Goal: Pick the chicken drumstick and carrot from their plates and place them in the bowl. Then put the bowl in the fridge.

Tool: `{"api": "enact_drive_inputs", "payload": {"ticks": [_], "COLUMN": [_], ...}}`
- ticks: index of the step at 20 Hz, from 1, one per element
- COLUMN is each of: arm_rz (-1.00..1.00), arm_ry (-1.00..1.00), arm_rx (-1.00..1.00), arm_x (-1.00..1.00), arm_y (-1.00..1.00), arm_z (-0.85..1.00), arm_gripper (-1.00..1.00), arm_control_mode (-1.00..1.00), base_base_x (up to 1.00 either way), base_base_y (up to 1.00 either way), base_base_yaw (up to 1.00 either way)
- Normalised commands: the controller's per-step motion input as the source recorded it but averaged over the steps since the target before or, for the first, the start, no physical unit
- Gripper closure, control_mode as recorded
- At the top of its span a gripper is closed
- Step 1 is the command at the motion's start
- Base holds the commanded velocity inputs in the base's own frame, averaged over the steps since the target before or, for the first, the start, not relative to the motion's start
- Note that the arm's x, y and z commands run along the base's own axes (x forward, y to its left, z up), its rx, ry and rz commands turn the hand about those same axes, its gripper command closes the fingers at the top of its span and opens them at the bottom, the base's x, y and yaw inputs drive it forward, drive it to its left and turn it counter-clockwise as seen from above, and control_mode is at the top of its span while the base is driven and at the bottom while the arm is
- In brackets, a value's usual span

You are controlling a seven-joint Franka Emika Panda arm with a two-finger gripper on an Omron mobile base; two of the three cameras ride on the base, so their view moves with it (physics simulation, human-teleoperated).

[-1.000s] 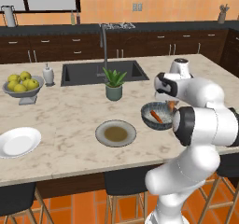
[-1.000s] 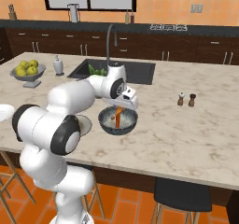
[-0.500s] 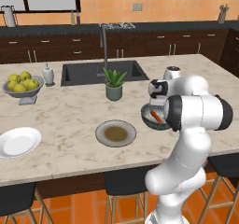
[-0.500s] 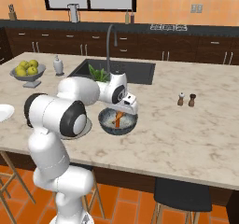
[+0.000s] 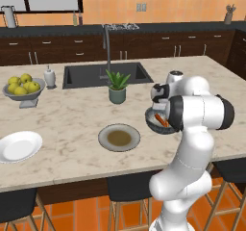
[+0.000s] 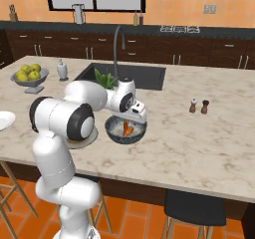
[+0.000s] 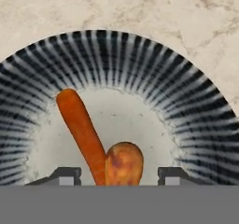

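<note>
The dark-grey bowl sits on the marble island, also seen at bowl and bowl. Inside it lie the orange carrot and the golden-brown drumstick, touching each other. My gripper hangs open just above the bowl's inside, its fingertips wide apart on either side of the drumstick. The gripper hovers over the drumstick. The white plate and the grey-rimmed plate hold nothing. The fridge is out of view.
A potted plant stands just behind the bowl, next to the sink and its tap. A footed bowl of yellow-green fruit is at the far left. Salt and pepper shakers stand to the right.
The arm's elbow has swung round and folded closer in while the hand stayed over the bowl and sank slightly toward it. The drumstick, held above the bowl before, now lies in it beside the carrot.
</note>
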Motion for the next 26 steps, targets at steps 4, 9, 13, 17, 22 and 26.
{"api": "enact_drive_inputs", "payload": {"ticks": [4, 9, 13, 17, 22, 26], "arm_rz": [-0.07, -0.18, -0.08, -0.09, -0.10, -0.17], "arm_ry": [-0.01, -0.01, 0.02, 0.00, -0.05, -0.04], "arm_rx": [0.03, 0.11, 0.03, 0.06, 0.03, 0.00], "arm_x": [-0.38, -1.00, -0.78, -0.16, 0.19, 0.50], "arm_y": [-0.04, -0.25, -0.13, 0.00, 0.03, 0.02], "arm_z": [0.35, 0.39, -0.07, -0.59, -0.40, 0.00], "arm_gripper": [-1.00, -1.00, -1.00, -1.00, -1.00, -1.00], "arm_control_mode": [-1.00, -1.00, -1.00, -1.00, -1.00, -1.00], "base_base_x": [0.00, 0.00, 0.00, 0.00, 0.00, 0.00], "base_base_y": [0.00, 0.00, 0.00, 0.00, 0.00, 0.00], "base_base_yaw": [0.00, 0.00, 0.00, 0.00, 0.00, 0.00]}}
